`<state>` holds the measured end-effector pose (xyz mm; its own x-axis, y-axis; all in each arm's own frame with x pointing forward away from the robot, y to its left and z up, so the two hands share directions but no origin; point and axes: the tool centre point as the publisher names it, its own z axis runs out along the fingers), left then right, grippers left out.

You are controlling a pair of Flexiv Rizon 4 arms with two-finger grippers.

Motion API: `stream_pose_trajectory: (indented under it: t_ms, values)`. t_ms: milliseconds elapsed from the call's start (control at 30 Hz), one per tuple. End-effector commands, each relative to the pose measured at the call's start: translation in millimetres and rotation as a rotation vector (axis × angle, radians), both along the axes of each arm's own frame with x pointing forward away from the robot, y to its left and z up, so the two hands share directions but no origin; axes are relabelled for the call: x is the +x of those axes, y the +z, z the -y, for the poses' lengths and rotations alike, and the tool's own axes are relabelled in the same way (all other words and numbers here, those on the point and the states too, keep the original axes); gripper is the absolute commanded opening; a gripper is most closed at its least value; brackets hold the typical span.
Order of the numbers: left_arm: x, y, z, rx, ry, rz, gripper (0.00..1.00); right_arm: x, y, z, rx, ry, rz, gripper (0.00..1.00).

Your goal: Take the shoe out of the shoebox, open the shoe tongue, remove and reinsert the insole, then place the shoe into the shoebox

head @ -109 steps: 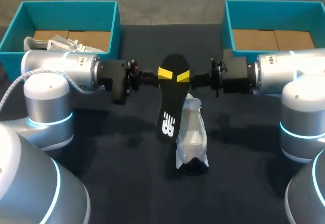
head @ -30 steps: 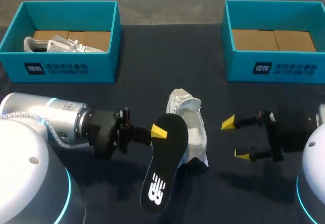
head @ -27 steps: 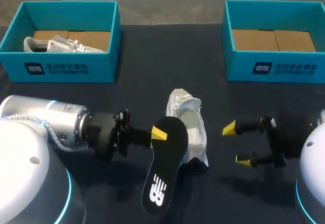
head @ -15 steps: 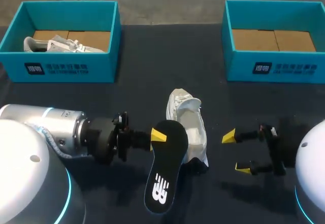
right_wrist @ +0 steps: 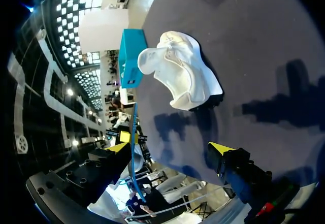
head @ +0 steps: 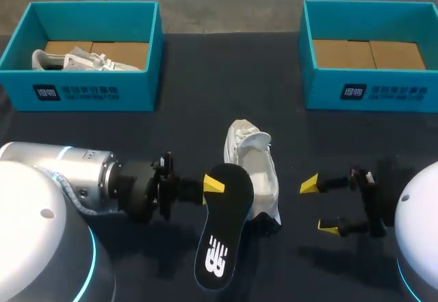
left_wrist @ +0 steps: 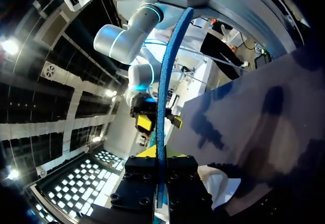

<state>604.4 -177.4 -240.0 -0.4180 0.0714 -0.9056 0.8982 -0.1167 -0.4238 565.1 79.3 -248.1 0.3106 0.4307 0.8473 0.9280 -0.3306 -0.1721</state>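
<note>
A white shoe (head: 254, 170) (right_wrist: 180, 74) lies on the dark table, toe end far from me, also seen ahead of my right gripper and beside my left gripper (left_wrist: 219, 184). My left gripper (head: 213, 184) is shut on the upper end of the black insole (head: 222, 233), which hangs tilted just left of the shoe. In the left wrist view the insole (left_wrist: 164, 92) stands edge-on between the shut fingers (left_wrist: 175, 154). My right gripper (head: 319, 207) stands open to the right of the shoe, holding nothing. The right wrist view shows its wide fingers (right_wrist: 220, 148) with the insole's edge (right_wrist: 133, 148) beyond.
A teal shoebox (head: 89, 93) at the far left holds another white shoe (head: 75, 60). A second teal shoebox (head: 369, 93) at the far right shows only its cardboard floor. Dark tablecloth lies between the boxes and the shoe.
My left gripper has carried the insole a little lower and nearer to me. My right gripper, open throughout, has drifted slightly nearer. The shoe has stayed put.
</note>
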Motion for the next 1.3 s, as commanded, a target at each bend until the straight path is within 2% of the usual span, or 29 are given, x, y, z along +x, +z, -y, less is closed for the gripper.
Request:
stream_pose_trajectory:
  t_ms: [33, 367, 533, 867, 1300]
  values:
    - [3.6, -18.8, 4.7, -0.055, -0.013, -0.077, 0.0, -2.2, -2.9, -4.7, -0.002, 0.006, 0.004, 1.0]
    - [9.6, -34.8, 16.7, -0.053, -0.087, -0.14, 0.0, -4.6, -18.4, -22.8, 0.035, 0.007, -0.017, 1.0]
    - [9.9, -31.7, 19.1, -0.05, -0.086, -0.168, 0.0, -2.8, -21.6, -27.8, 0.049, 0.011, -0.025, 1.0]
    - [16.8, -23.0, 23.0, -0.041, 0.002, -0.33, 0.0, 6.1, -30.0, -37.0, 0.078, 0.017, -0.033, 1.0]
    - [19.1, -31.8, 26.4, -0.002, 0.03, -0.428, 0.0, 9.0, -41.0, -40.3, 0.1, 0.011, -0.035, 1.0]
